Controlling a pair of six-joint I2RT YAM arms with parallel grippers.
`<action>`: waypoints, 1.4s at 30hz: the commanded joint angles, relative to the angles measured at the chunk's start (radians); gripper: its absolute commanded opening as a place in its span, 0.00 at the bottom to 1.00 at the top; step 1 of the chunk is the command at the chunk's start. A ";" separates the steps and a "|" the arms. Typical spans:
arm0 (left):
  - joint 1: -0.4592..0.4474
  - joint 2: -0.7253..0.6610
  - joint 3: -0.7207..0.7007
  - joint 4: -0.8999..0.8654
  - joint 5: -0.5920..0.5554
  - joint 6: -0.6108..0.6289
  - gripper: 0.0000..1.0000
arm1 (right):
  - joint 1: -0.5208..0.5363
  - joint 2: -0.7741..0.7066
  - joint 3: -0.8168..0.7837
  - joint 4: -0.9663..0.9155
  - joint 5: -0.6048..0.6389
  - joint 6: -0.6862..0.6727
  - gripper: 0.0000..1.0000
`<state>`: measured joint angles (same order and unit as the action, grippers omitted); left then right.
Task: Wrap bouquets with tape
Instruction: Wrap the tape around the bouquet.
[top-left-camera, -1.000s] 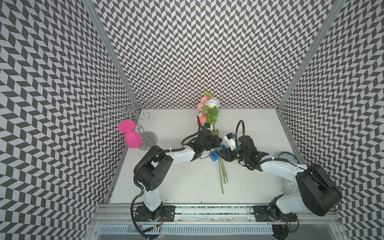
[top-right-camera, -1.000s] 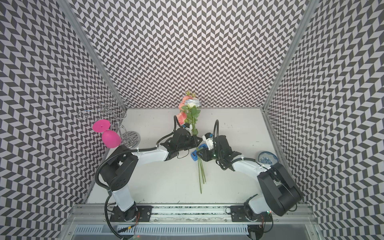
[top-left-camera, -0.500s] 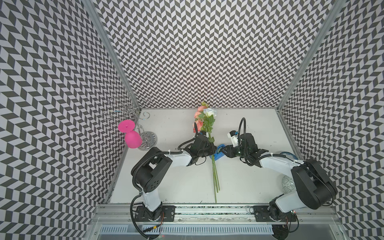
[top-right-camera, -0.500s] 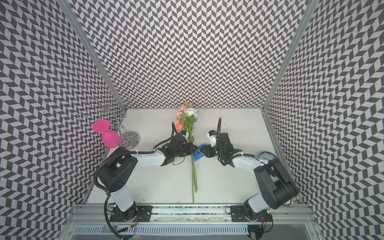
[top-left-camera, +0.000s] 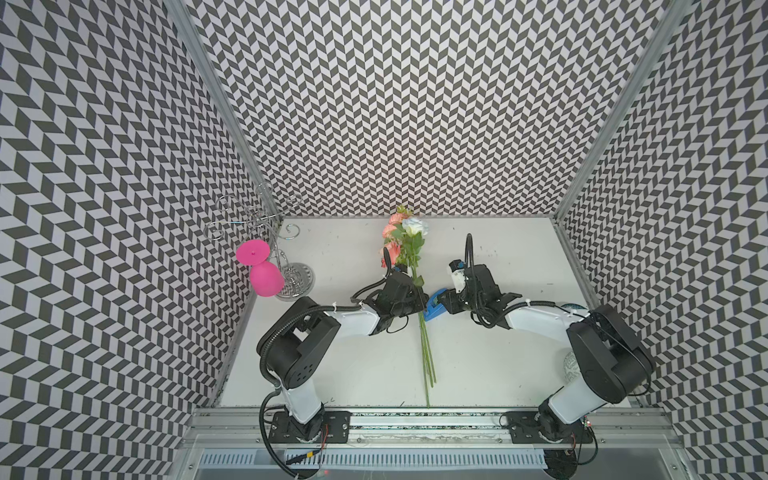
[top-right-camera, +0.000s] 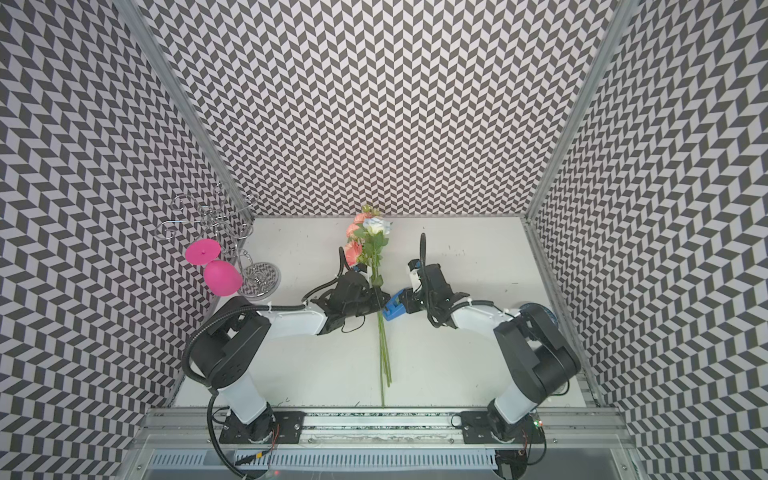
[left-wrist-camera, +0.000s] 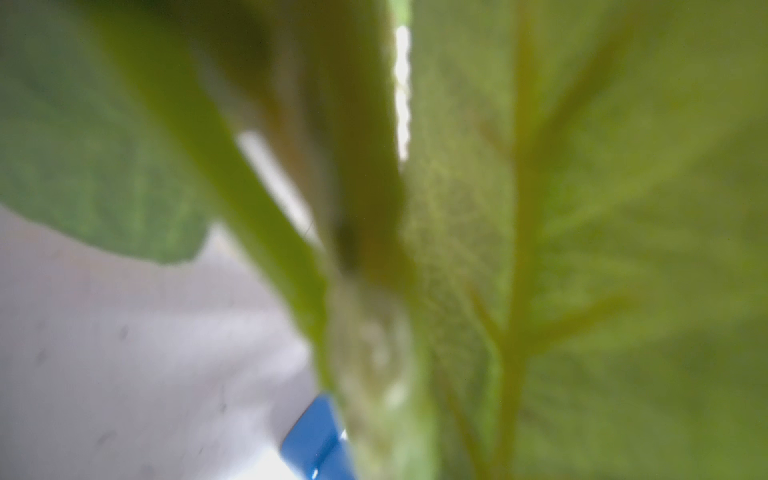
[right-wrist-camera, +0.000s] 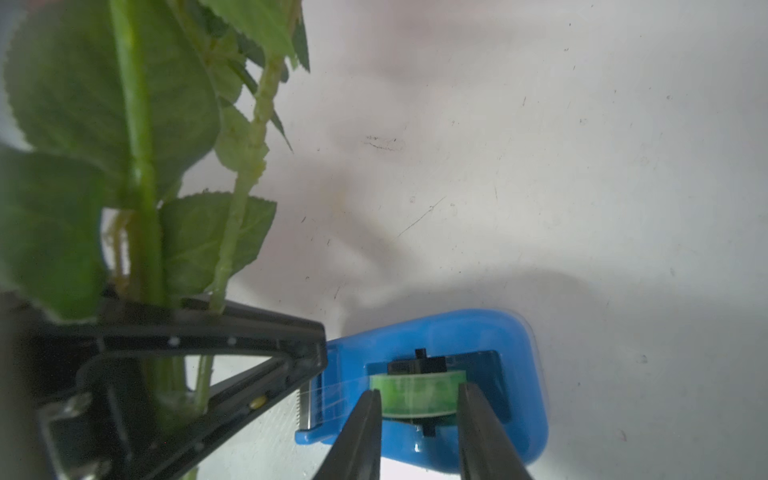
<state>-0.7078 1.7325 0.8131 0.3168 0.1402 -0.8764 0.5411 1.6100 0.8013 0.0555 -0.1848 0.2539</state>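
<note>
Bouquet (top-left-camera: 409, 249) at the centre of the table (top-left-camera: 332, 374) in both top views, stems (top-left-camera: 426, 353) clamped in the left gripper (top-left-camera: 419, 303). The blue tape (top-left-camera: 432, 310) is just beside it.

Left wrist: mostly blurred leaves (left-wrist-camera: 540, 249).

Right wrist: right gripper (right-wrist-camera: 419, 390) pinches the tape roll.

Step, as I read it: bringing tape to the stems. Next, draw the free end across them.
</note>
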 joint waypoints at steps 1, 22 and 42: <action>-0.012 -0.006 -0.019 0.063 -0.048 0.002 0.00 | 0.016 0.027 -0.033 -0.075 0.061 0.008 0.32; 0.007 0.081 -0.011 0.079 -0.142 -0.037 0.00 | 0.014 -0.106 -0.009 -0.080 -0.140 0.027 0.36; 0.049 0.066 0.119 0.059 -0.089 -0.025 0.00 | 0.067 0.052 -0.007 -0.055 -0.178 -0.084 0.28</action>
<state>-0.6617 1.8175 0.8989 0.3431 0.0467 -0.9295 0.6121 1.6318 0.7624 -0.0242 -0.3737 0.1902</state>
